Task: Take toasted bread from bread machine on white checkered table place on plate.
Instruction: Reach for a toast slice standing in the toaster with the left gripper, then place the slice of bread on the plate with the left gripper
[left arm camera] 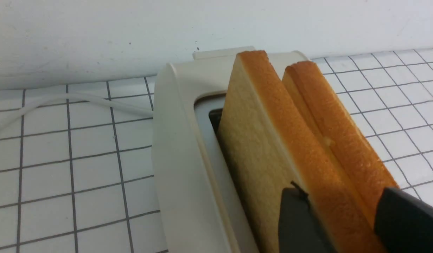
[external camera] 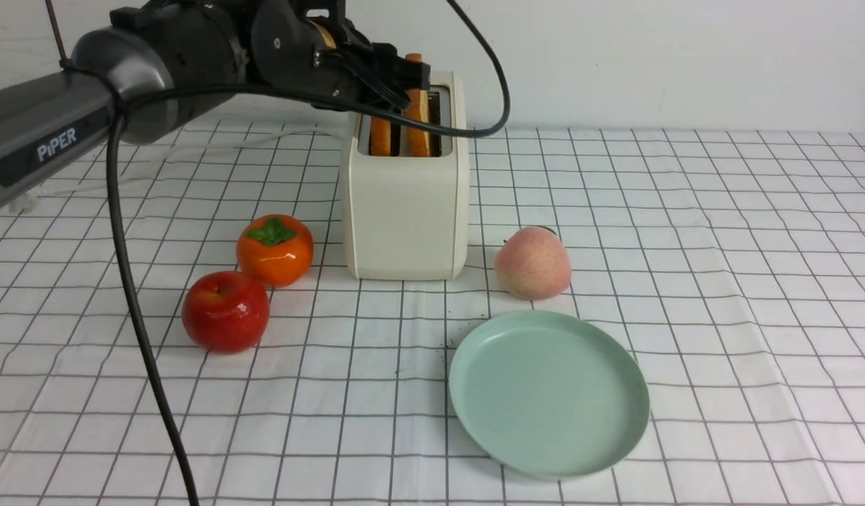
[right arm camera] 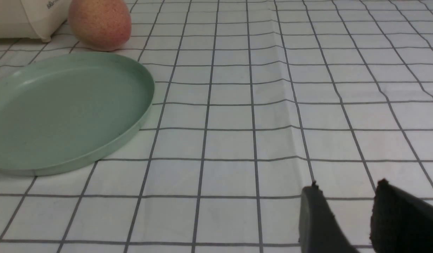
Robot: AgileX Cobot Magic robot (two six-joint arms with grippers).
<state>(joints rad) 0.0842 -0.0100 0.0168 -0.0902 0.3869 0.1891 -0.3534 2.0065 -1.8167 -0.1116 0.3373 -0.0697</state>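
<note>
A plain white wall (external camera: 650,56) is seen at the back, and a few tiny specks (left arm camera: 197,48) are dotted on it.

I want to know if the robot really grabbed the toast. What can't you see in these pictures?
- Left wrist view: the fingers of the left gripper run off the edge, so whether they squeeze the toasted bread is unclear.
- Front view: that gripper covers part of the slices; the bread machine hides their lower parts.
- Right wrist view: writing on the bread machine is too small; only tips of the right gripper show.
</note>
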